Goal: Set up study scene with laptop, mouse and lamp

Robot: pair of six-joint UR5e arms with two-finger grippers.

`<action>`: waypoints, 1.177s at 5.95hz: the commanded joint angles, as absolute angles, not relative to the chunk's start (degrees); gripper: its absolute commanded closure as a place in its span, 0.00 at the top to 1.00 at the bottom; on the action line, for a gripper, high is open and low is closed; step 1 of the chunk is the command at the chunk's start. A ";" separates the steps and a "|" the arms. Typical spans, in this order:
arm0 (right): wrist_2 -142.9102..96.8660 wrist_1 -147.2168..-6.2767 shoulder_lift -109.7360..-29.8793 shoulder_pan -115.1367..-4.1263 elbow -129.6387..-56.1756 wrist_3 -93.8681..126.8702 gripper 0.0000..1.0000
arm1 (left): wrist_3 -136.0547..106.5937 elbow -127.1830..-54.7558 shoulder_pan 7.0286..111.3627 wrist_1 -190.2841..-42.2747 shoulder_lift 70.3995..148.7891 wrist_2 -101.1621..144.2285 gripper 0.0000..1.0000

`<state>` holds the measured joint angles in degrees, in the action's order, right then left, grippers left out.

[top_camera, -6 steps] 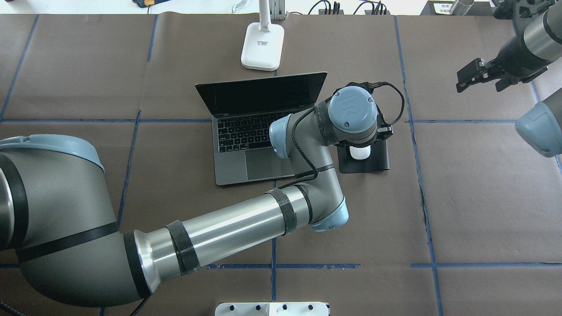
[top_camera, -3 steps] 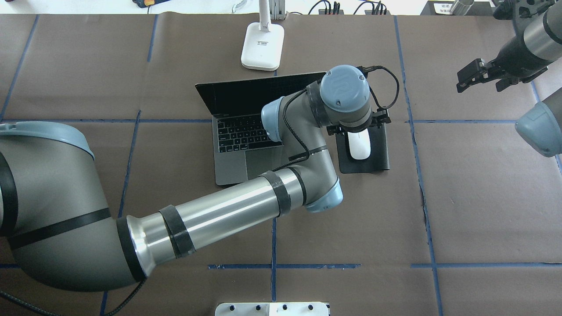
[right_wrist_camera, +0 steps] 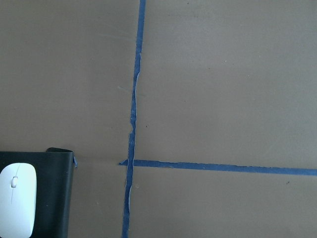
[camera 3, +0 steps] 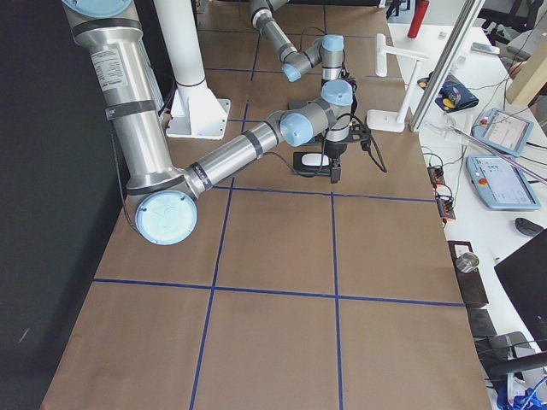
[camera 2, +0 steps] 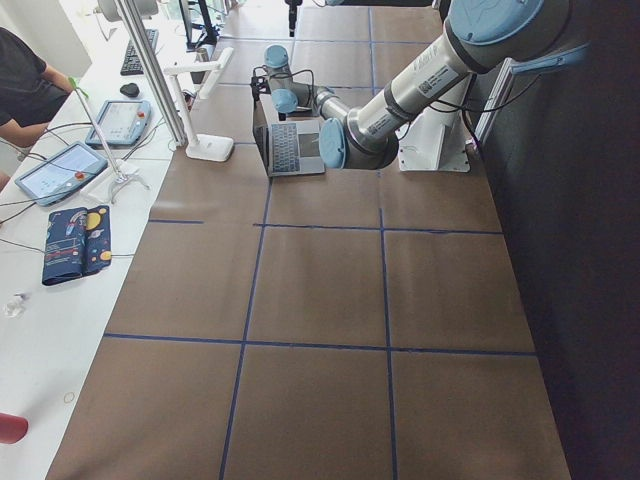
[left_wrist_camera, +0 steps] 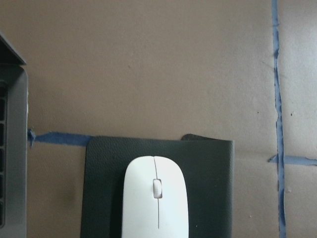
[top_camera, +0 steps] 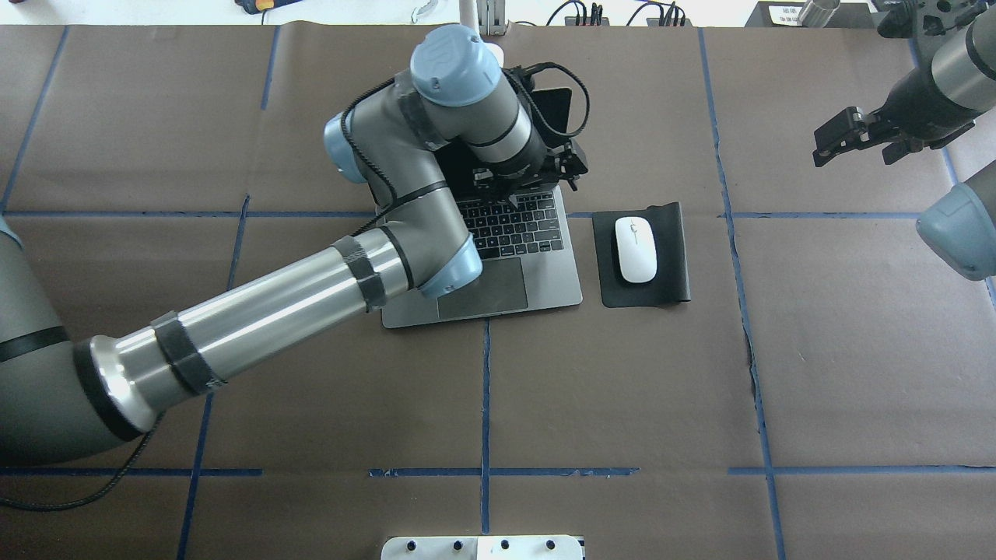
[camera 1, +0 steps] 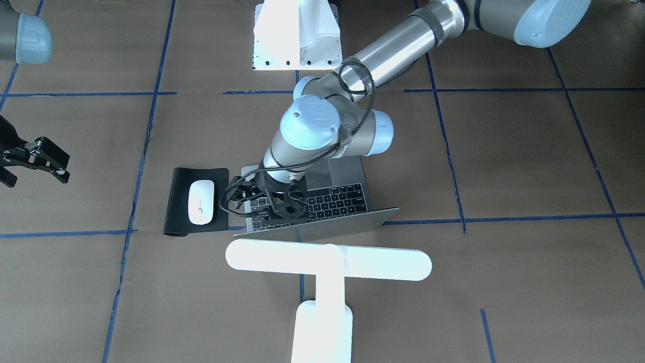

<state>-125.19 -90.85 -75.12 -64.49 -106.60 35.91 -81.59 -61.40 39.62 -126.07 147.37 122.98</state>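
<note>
Left gripper (camera 1: 277,204) hovered over the laptop (camera 1: 342,196), jaws wide open. The lamp (camera 1: 327,264) stood just beyond the lid, bar parallel.

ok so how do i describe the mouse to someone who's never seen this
Find the open grey laptop mid-table. Beside it, toward the robot's right, lies a black mouse pad, and the mouse rests on it: the only small white oval, with a thin centre line.

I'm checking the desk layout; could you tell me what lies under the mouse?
The mouse rests on a black mouse pad on the brown table. The pad's middle beneath it is covered.
</note>
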 commanded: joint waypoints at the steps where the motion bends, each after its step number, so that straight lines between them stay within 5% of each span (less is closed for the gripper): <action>1: -124.63 -90.88 -75.15 -64.51 -106.00 34.11 1.00 | -81.47 -79.12 45.06 -123.93 131.03 129.96 1.00; 5: -124.54 -90.70 -75.76 -65.04 -106.00 33.49 1.00 | -81.47 -99.36 47.89 -123.93 110.53 131.91 1.00; 7: -125.33 -90.09 -79.17 -67.39 -106.61 28.87 1.00 | -78.25 -103.79 51.84 -123.84 104.18 134.38 1.00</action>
